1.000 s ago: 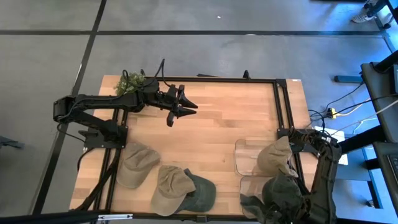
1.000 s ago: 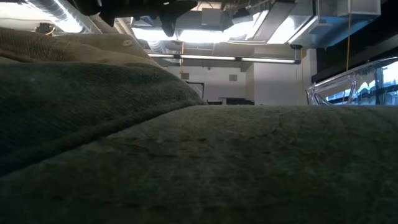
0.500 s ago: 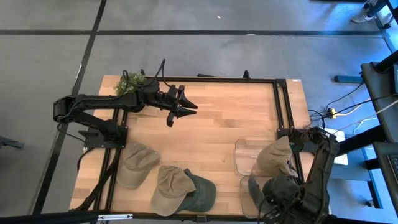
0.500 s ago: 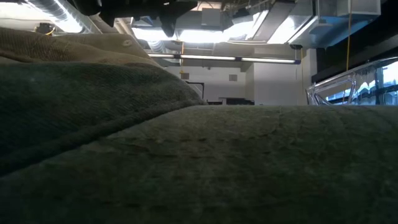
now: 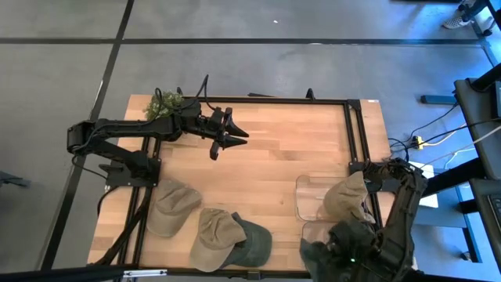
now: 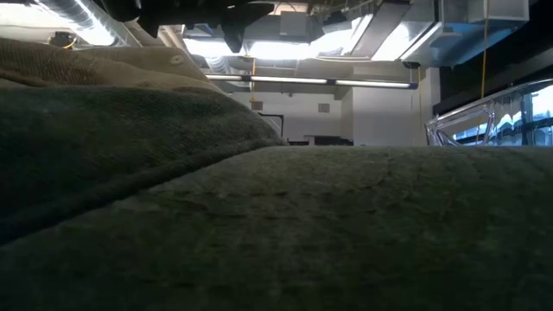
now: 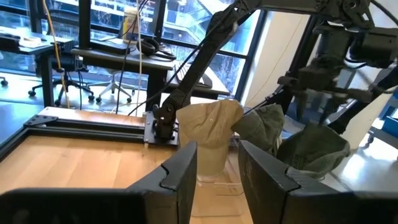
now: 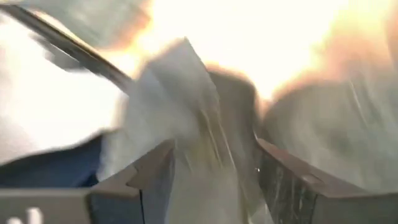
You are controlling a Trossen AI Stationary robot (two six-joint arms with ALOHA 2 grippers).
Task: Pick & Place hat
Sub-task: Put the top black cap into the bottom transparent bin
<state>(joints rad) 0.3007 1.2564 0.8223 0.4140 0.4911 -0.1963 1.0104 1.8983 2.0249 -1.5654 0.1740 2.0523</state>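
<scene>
Hats: three lie on the worktop point(image 5: 282, 164) near its front edge, tan hat point(image 5: 171, 207), second tan hat point(image 5: 213, 233), green hat point(image 5: 252, 241) overlapping it. Another tan hat point(image 5: 348, 200) sits on a clear stand point(image 5: 309, 196); dark hat point(image 5: 352, 239) beside it. Left gripper point(image 5: 235, 133) hovers empty, fingers parted. Right gripper point(image 8: 211, 180) fingers spread, nothing clearly held.

Five hats show in the high view. A tan hat point(image 5: 171, 207) lies on the table's front left, a second tan hat point(image 5: 214, 229) just right of it, overlapping a green hat point(image 5: 252, 241). At the right edge, another tan hat point(image 5: 347, 198) sits on a clear stand, a dark green hat point(image 5: 344, 243) just in front.
</scene>
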